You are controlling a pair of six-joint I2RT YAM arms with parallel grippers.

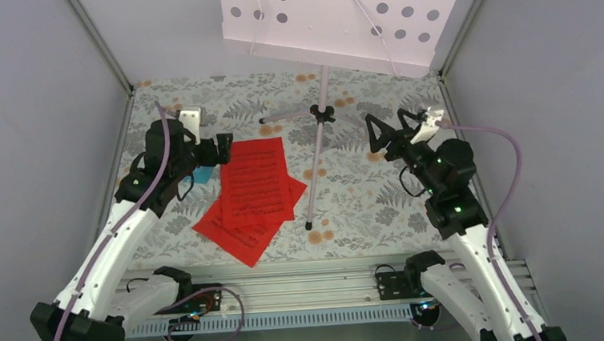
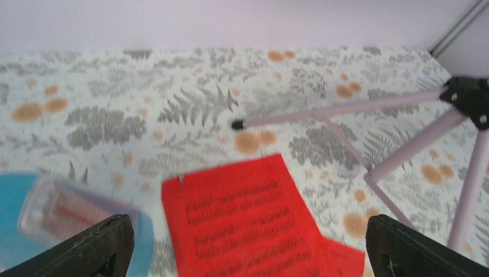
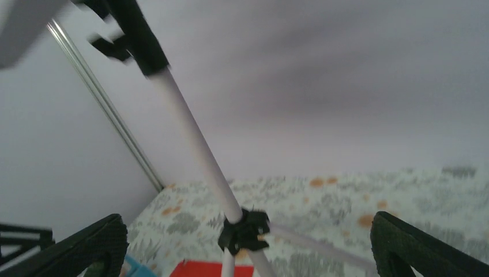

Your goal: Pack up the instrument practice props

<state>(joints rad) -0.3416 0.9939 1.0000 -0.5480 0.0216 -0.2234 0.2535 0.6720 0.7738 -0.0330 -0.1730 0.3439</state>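
The top camera sat high above and behind the arm bases, looking steeply down over the whole floral table and the music stand from desk to feet. The left wrist camera sat well above the red sheet-music pages, facing the back wall; the right wrist camera sat near the stand, tilted up along its pole. All three shared the stand's black leg hub and the red pages.

Red pages lie between metronome and stand legs.
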